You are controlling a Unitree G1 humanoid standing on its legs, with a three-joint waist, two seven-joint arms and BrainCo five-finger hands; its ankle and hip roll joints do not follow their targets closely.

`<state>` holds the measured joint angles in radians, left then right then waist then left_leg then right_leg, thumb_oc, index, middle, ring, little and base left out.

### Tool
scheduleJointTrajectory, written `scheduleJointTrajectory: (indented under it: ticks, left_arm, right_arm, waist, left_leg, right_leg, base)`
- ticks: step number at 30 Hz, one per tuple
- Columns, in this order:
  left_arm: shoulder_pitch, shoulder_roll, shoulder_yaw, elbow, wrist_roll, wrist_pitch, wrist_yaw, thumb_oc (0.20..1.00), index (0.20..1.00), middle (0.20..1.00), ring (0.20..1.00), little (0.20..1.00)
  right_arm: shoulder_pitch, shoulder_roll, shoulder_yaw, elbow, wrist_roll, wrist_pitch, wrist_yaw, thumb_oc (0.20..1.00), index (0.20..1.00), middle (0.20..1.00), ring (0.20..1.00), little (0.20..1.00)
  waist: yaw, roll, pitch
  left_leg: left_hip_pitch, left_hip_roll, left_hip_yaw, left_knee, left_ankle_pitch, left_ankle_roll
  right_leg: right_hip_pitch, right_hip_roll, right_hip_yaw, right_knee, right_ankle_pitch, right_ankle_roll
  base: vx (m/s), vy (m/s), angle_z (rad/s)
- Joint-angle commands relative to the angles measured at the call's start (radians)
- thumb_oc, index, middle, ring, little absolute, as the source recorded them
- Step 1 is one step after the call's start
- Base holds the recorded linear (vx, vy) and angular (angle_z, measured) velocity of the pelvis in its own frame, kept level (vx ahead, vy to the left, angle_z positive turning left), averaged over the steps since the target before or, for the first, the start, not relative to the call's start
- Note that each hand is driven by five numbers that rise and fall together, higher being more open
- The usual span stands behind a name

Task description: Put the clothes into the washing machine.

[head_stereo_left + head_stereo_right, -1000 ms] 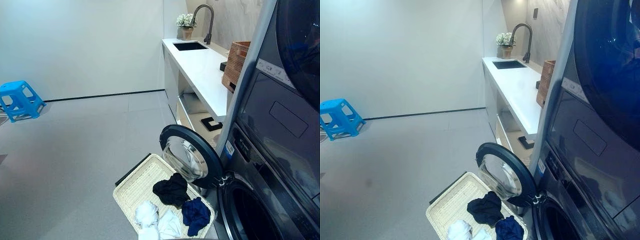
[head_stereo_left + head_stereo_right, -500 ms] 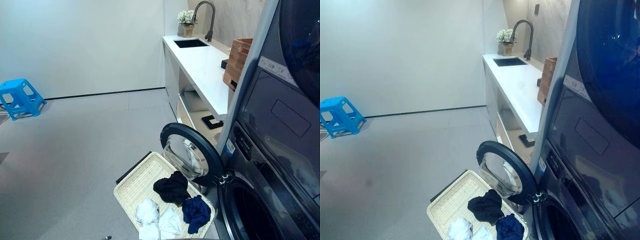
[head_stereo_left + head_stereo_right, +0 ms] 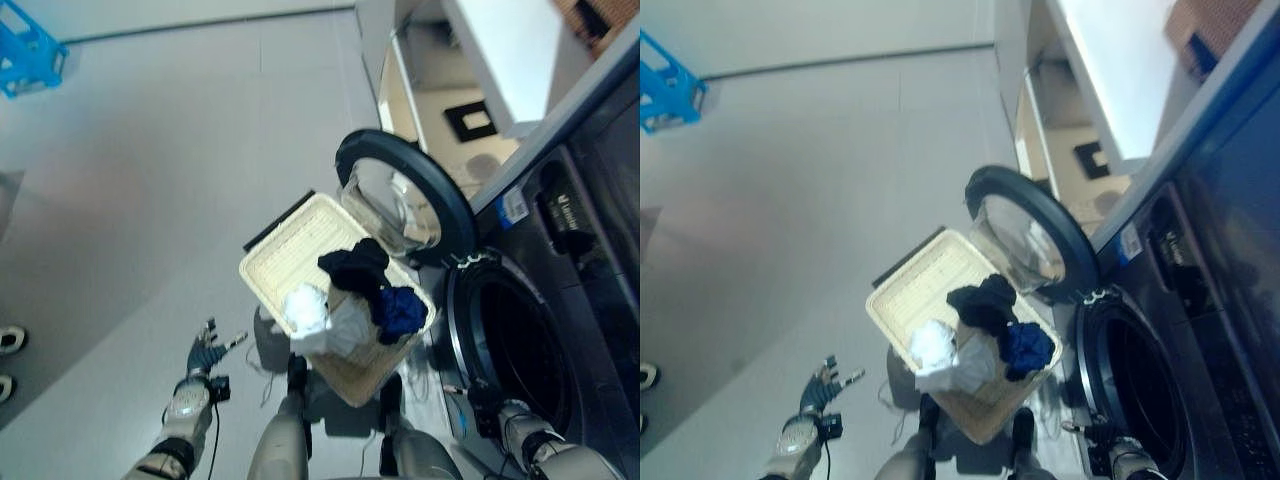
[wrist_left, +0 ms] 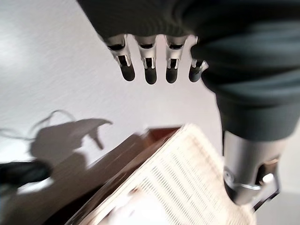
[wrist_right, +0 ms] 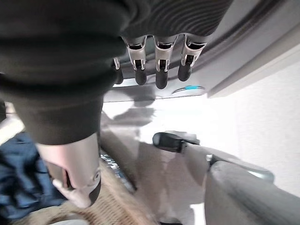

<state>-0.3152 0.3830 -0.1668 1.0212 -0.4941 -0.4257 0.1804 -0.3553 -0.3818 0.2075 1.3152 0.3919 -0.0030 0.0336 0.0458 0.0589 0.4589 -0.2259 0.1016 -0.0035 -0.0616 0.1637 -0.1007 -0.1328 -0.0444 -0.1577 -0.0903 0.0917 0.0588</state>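
A pale wicker basket (image 3: pixel 278 262) rests on a dark stand before the washing machine. In it lie a black garment (image 3: pixel 356 268), a navy one (image 3: pixel 400 310) and white ones (image 3: pixel 306 306). The machine's round door (image 3: pixel 405 195) hangs open over the basket's far end, and the dark drum opening (image 3: pixel 512 350) is to the right. My left hand (image 3: pixel 205 352) is low on the left of the basket, open with fingers spread and holding nothing. In the right wrist view my right hand (image 5: pixel 159 61) is open by the machine's front, with the navy garment (image 5: pixel 18 183) beside it.
A white counter (image 3: pixel 500 45) with an open shelf under it runs behind the machine's door. A blue stool (image 3: pixel 25 50) stands far off at the back left. A pair of light shoes (image 3: pixel 8 342) shows at the left edge. Grey floor spreads to the left.
The camera has tipped sharply downward, so the whole scene shifted. Both arms and hands have come into view. The basket and clothes lie as before.
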Motion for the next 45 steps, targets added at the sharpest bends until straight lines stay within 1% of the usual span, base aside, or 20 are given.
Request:
scheduleJointTrajectory:
  ticks: [1, 4, 5, 6, 7, 9, 10, 11, 15, 21, 28, 29, 31, 34, 35, 37, 39, 40, 41, 45]
  left_arm:
    - [-0.096, 0.044, 0.025, -0.052, -0.003, -0.075, 0.094, 1.000, 1.000, 1.000, 1.000, 1.000]
    - [-0.110, 0.048, 0.022, -0.066, 0.007, -0.080, 0.112, 1.000, 1.000, 1.000, 1.000, 1.000]
    - [-0.181, 0.079, 0.004, -0.140, 0.085, -0.107, 0.191, 1.000, 1.000, 1.000, 1.000, 1.000]
    - [-0.181, 0.079, 0.004, -0.140, 0.085, -0.107, 0.191, 1.000, 1.000, 1.000, 1.000, 1.000]
    - [-0.256, 0.133, -0.049, -0.244, 0.269, -0.123, 0.316, 1.000, 1.000, 1.000, 1.000, 1.000]
    - [-0.287, 0.156, -0.077, -0.279, 0.393, -0.124, 0.367, 1.000, 1.000, 1.000, 1.000, 1.000]
    - [-0.296, 0.162, -0.085, -0.288, 0.414, -0.122, 0.379, 1.000, 1.000, 1.000, 1.000, 1.000]
    - [-0.326, 0.192, -0.117, -0.326, 0.496, -0.101, 0.408, 1.000, 1.000, 1.000, 1.000, 1.000]
    - [-0.400, 0.259, -0.180, -0.395, 0.594, -0.066, 0.417, 1.000, 1.000, 1.000, 1.000, 1.000]
    - [-0.460, 0.301, -0.252, -0.434, 0.666, -0.043, 0.405, 1.000, 1.000, 1.000, 1.000, 1.000]
    - [-0.522, 0.330, -0.374, -0.450, 0.719, -0.016, 0.294, 1.000, 1.000, 1.000, 1.000, 1.000]
    - [-0.534, 0.338, -0.408, -0.452, 0.717, -0.006, 0.238, 1.000, 1.000, 1.000, 1.000, 1.000]
    - [-0.553, 0.352, -0.452, -0.458, 0.725, 0.016, 0.194, 1.000, 1.000, 1.000, 1.000, 1.000]
    - [-0.579, 0.365, -0.504, -0.465, 0.739, 0.074, 0.121, 1.000, 1.000, 1.000, 1.000, 1.000]
    - [-0.597, 0.374, -0.538, -0.455, 0.736, 0.106, 0.068, 1.000, 1.000, 1.000, 1.000, 1.000]
    - [-0.609, 0.379, -0.563, -0.450, 0.725, 0.154, 0.015, 1.000, 1.000, 1.000, 1.000, 1.000]
    - [-0.609, 0.379, -0.563, -0.450, 0.725, 0.154, 0.015, 1.000, 1.000, 1.000, 1.000, 1.000]
    - [-0.615, 0.382, -0.580, -0.445, 0.723, 0.184, -0.020, 1.000, 1.000, 1.000, 1.000, 1.000]
    - [-0.623, 0.382, -0.616, -0.422, 0.718, 0.259, -0.100, 1.000, 1.000, 1.000, 1.000, 1.000]
    - [-0.622, 0.370, -0.653, -0.368, 0.726, 0.302, -0.161, 1.000, 1.000, 1.000, 1.000, 1.000]
  right_arm:
    - [-0.044, -0.032, 0.033, -0.013, 0.045, 0.000, -0.008, 1.000, 1.000, 1.000, 1.000, 1.000]
    - [-0.052, -0.034, 0.035, -0.016, 0.048, 0.001, -0.008, 1.000, 1.000, 1.000, 1.000, 1.000]
    - [-0.079, -0.041, 0.044, -0.028, 0.071, 0.002, -0.011, 1.000, 1.000, 1.000, 1.000, 1.000]
    - [-0.079, -0.041, 0.044, -0.028, 0.071, 0.002, -0.011, 1.000, 1.000, 1.000, 1.000, 1.000]
    - [-0.102, -0.055, 0.055, -0.058, 0.099, 0.010, -0.020, 1.000, 1.000, 1.000, 1.000, 1.000]
    - [-0.115, -0.063, 0.054, -0.064, 0.106, 0.015, -0.018, 1.000, 1.000, 1.000, 1.000, 1.000]
    - [-0.119, -0.064, 0.056, -0.066, 0.109, 0.016, -0.019, 1.000, 1.000, 1.000, 1.000, 1.000]
    - [-0.131, -0.068, 0.060, -0.072, 0.119, 0.018, -0.023, 1.000, 1.000, 1.000, 1.000, 1.000]
    - [-0.157, -0.082, 0.063, -0.090, 0.127, 0.026, -0.023, 1.000, 1.000, 1.000, 1.000, 1.000]
    - [-0.168, -0.100, 0.066, -0.090, 0.129, 0.018, -0.011, 1.000, 1.000, 1.000, 1.000, 1.000]
    - [-0.194, -0.121, 0.068, -0.097, 0.125, -0.001, 0.008, 1.000, 1.000, 1.000, 1.000, 1.000]
    - [-0.199, -0.129, 0.067, -0.100, 0.120, -0.003, 0.013, 1.000, 1.000, 1.000, 1.000, 1.000]
    - [-0.207, -0.137, 0.067, -0.101, 0.119, -0.001, 0.017, 1.000, 1.000, 1.000, 1.000, 1.000]
    - [-0.230, -0.152, 0.066, -0.096, 0.116, -0.001, 0.028, 1.000, 1.000, 1.000, 1.000, 1.000]
    - [-0.238, -0.158, 0.066, -0.094, 0.117, -0.004, 0.032, 1.000, 1.000, 1.000, 1.000, 1.000]
    - [-0.244, -0.160, 0.067, -0.095, 0.115, -0.003, 0.033, 1.000, 1.000, 1.000, 1.000, 1.000]
    - [-0.244, -0.160, 0.067, -0.095, 0.115, -0.003, 0.033, 1.000, 1.000, 1.000, 1.000, 1.000]
    - [-0.250, -0.163, 0.068, -0.095, 0.114, -0.001, 0.034, 1.000, 1.000, 1.000, 1.000, 1.000]
    - [-0.260, -0.167, 0.074, -0.091, 0.115, -0.005, 0.035, 1.000, 1.000, 1.000, 1.000, 1.000]
    - [-0.270, -0.169, 0.079, -0.085, 0.118, -0.012, 0.042, 1.000, 1.000, 1.000, 1.000, 1.000]
  waist:
    - [0.017, -0.069, 0.016]
    - [0.018, -0.071, 0.024]
    - [0.020, -0.080, 0.061]
    - [0.020, -0.080, 0.061]
    - [0.017, -0.088, 0.061]
    - [0.015, -0.089, 0.061]
    - [0.014, -0.089, 0.061]
    - [0.011, -0.087, 0.061]
    - [-0.003, -0.085, 0.061]
    - [-0.014, -0.075, 0.061]
    - [-0.031, -0.064, 0.061]
    - [-0.036, -0.060, 0.061]
    - [-0.040, -0.054, 0.061]
    - [-0.044, -0.048, 0.061]
    - [-0.048, -0.046, 0.061]
    - [-0.051, -0.045, 0.061]
    - [-0.051, -0.045, 0.061]
    - [-0.053, -0.043, 0.061]
    - [-0.059, -0.040, 0.061]
    - [-0.065, -0.043, 0.061]
  left_leg:
    - [-0.019, -0.077, 0.037, 0.035, -0.087, 0.031]
    - [-0.035, -0.078, 0.036, 0.046, -0.086, 0.031]
    - [-0.127, -0.087, 0.027, 0.128, -0.091, 0.033]
    - [-0.127, -0.087, 0.027, 0.128, -0.091, 0.033]
    - [-0.274, -0.109, 0.008, 0.228, -0.104, 0.042]
    - [-0.338, -0.120, -0.001, 0.279, -0.115, 0.044]
    - [-0.354, -0.123, -0.004, 0.291, -0.118, 0.044]
    - [-0.398, -0.127, -0.008, 0.324, -0.125, 0.046]
    - [-0.492, -0.132, -0.007, 0.399, -0.148, 0.049]
    - [-0.555, -0.130, -0.007, 0.449, -0.170, 0.051]
    - [-0.615, -0.130, -0.004, 0.471, -0.172, 0.046]
    - [-0.623, -0.130, -0.002, 0.473, -0.171, 0.044]
    - [-0.633, -0.132, -0.003, 0.475, -0.170, 0.044]
    - [-0.644, -0.130, 0.000, 0.471, -0.166, 0.043]
    - [-0.650, -0.129, 0.003, 0.471, -0.164, 0.042]
    - [-0.656, -0.128, 0.002, 0.473, -0.163, 0.040]
    - [-0.656, -0.128, 0.002, 0.473, -0.163, 0.040]
    - [-0.659, -0.126, 0.004, 0.473, -0.161, 0.039]
    - [-0.665, -0.124, 0.007, 0.470, -0.158, 0.037]
    - [-0.670, -0.122, 0.009, 0.463, -0.154, 0.036]
  right_leg:
    - [-0.159, -0.036, 0.017, 0.109, 0.010, 0.055]
    - [-0.174, -0.036, 0.016, 0.122, 0.009, 0.055]
    - [-0.261, -0.046, 0.011, 0.208, 0.002, 0.058]
    - [-0.261, -0.046, 0.011, 0.208, 0.002, 0.058]
    - [-0.401, -0.052, 0.008, 0.294, -0.002, 0.061]
    - [-0.456, -0.055, 0.010, 0.325, -0.003, 0.061]
    - [-0.469, -0.056, 0.010, 0.330, -0.002, 0.061]
    - [-0.510, -0.057, 0.011, 0.351, -0.001, 0.060]
    - [-0.597, -0.053, 0.016, 0.401, -0.006, 0.056]
    - [-0.663, -0.049, 0.027, 0.437, -0.017, 0.052]
    - [-0.726, -0.043, 0.037, 0.448, -0.007, 0.052]
    - [-0.736, -0.042, 0.040, 0.448, -0.006, 0.053]
    - [-0.750, -0.041, 0.044, 0.451, -0.003, 0.054]
    - [-0.763, -0.040, 0.044, 0.447, 0.001, 0.055]
    - [-0.769, -0.041, 0.044, 0.445, 0.004, 0.056]
    - [-0.775, -0.040, 0.047, 0.444, 0.007, 0.057]
    - [-0.775, -0.040, 0.047, 0.444, 0.007, 0.057]
    - [-0.779, -0.039, 0.048, 0.444, 0.008, 0.057]
    - [-0.787, -0.038, 0.051, 0.441, 0.012, 0.059]
    - [-0.790, -0.034, 0.052, 0.428, 0.019, 0.060]
  base:
    - [-0.01, -0.006, -0.03]
    - [-0.03, -0.022, -0.02]
    - [-0.07, -0.055, -0.01]
    - [-0.16, -0.117, 0.03]
    - [-0.12, -0.072, 0.29]
    - [-0.10, -0.061, 0.44]
    - [-0.06, -0.039, 0.30]
    - [-0.06, -0.033, 0.19]
    - [-0.05, -0.014, 0.00]
    - [0.00, 0.006, 0.00]
    - [0.00, 0.005, -0.01]
    - [0.00, 0.000, 0.00]
    - [0.00, 0.021, -0.05]
    - [-0.01, 0.012, -0.03]
    - [0.00, 0.000, 0.00]
    - [0.00, 0.000, 0.00]
    - [0.00, 0.000, 0.00]
    - [0.00, 0.000, 0.00]
    - [0.00, 0.000, 0.00]
    - [0.00, 0.000, 0.00]
